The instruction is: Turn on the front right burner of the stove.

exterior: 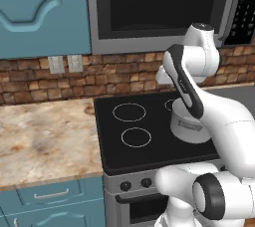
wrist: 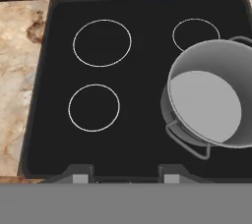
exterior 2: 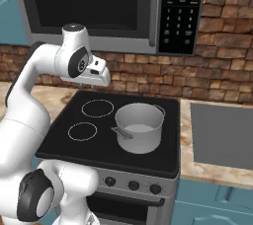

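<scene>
1 pot (wrist: 206, 105) on stove (wrist: 133, 134).

The stove (exterior 2: 64, 142) has a black glass top with white burner rings, and small black knobs (exterior 2: 133, 185) along its grey front at 6 o'clock.

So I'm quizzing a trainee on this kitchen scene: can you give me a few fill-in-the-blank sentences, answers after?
1. The grey pot stands on the ____ half of the stove.
2. The pot holds ____.
3. Above the stove hangs a ____ with a dark window.
4. The hand hangs above the cooktop, not at the ____ on the front panel.

Missing words: right; nothing; microwave; knobs
</scene>
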You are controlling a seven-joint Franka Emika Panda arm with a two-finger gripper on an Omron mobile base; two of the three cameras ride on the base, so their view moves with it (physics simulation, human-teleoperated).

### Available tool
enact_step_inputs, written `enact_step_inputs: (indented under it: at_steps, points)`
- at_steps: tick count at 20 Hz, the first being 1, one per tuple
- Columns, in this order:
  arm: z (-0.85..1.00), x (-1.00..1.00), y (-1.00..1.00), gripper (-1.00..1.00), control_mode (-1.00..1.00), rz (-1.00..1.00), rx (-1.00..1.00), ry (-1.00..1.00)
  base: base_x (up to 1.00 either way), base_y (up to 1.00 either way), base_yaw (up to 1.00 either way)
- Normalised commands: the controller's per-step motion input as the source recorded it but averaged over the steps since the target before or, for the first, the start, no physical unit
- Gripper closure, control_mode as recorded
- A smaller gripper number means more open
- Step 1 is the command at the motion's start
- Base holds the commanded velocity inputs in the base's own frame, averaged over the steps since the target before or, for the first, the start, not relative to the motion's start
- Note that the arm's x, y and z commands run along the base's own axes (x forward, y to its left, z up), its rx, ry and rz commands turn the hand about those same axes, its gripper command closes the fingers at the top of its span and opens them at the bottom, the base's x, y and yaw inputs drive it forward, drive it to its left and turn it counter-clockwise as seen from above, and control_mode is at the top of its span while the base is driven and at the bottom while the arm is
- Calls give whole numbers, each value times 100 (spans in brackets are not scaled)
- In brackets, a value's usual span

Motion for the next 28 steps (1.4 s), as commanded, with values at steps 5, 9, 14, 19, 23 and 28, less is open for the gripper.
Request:
enact_step_inputs:
  at_steps: [5, 9, 14, 19, 23, 28]
  points:
    - [0, 0, 0, -100, 100, 0, 0, 0, 0, 0, 0]
    - [0, 0, 0, -100, 100, 0, 0, 0, -10, 11, 0]
    - [0, 0, 0, -100, 100, 0, 0, 0, -26, 38, 0]
    - [0, 0, 0, -100, 100, 0, 0, 0, -24, 57, 0]
    - [0, 0, 0, -100, 100, 0, 0, 0, -30, 59, 0]
    - [0, 0, 0, -100, 100, 0, 0, 0, -15, 68, 0]
